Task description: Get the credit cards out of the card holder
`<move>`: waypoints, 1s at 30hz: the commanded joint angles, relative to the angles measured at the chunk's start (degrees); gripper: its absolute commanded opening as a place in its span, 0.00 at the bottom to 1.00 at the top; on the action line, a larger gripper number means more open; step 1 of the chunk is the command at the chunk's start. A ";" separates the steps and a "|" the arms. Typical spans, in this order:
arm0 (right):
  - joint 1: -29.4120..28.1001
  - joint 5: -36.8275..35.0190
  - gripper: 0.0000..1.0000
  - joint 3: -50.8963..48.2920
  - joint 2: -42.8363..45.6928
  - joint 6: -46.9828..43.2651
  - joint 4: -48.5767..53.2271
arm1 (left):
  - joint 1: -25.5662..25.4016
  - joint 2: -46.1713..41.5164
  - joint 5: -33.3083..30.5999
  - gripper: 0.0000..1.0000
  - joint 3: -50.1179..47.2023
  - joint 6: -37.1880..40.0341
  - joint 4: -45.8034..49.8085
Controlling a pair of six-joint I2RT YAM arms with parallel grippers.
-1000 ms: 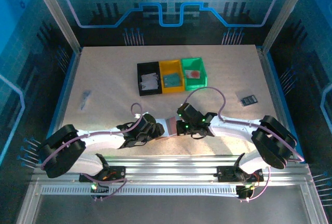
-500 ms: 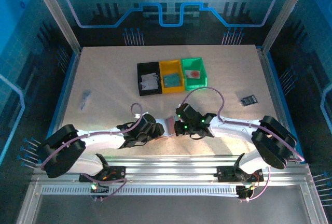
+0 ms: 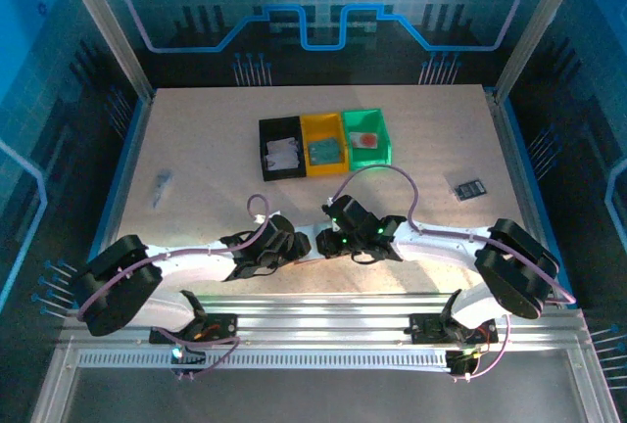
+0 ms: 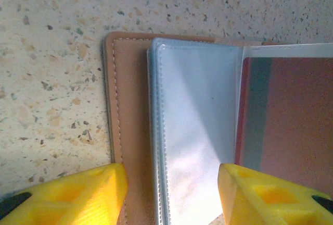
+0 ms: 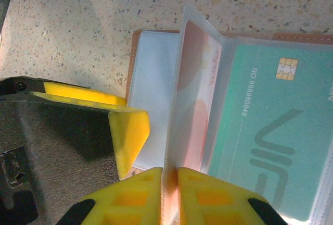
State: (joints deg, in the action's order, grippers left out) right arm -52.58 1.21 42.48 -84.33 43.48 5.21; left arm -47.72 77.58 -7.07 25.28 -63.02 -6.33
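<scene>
there, one card holder, one teal card, one reddish card

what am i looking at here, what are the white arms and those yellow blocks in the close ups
This is a robot: a left arm and a right arm bolted at the near edge of a table. The wide picture comes from a fixed camera above and behind them. Each close-up comes from a camera on one wrist, and the yellow blocks are that gripper's fingers.

An open tan card holder lies between the arms. The left gripper stands open over its left side. The right gripper pinches a clear sleeve, standing upright, with a reddish card inside. Beside it a teal card sits in its pocket.

Further back stand a black bin, a yellow bin and a green bin.
</scene>
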 commanded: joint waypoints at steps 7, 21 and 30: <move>-1.36 2.92 0.21 2.11 -2.07 -0.73 -1.72 | 2.00 -4.12 -0.90 0.53 -3.04 2.59 8.94; -2.81 4.17 0.30 3.18 -4.75 0.28 -5.45 | 5.72 -14.04 -2.07 0.53 -5.89 4.74 15.02; -5.14 4.55 0.30 7.09 -7.66 0.09 -7.11 | 6.13 -16.68 -2.11 0.53 -6.03 4.84 16.69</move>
State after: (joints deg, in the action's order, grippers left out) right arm -56.69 5.19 47.42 -91.15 43.51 -0.30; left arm -42.33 63.18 -8.16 20.36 -59.59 6.63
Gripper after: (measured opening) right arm 0.296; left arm 0.533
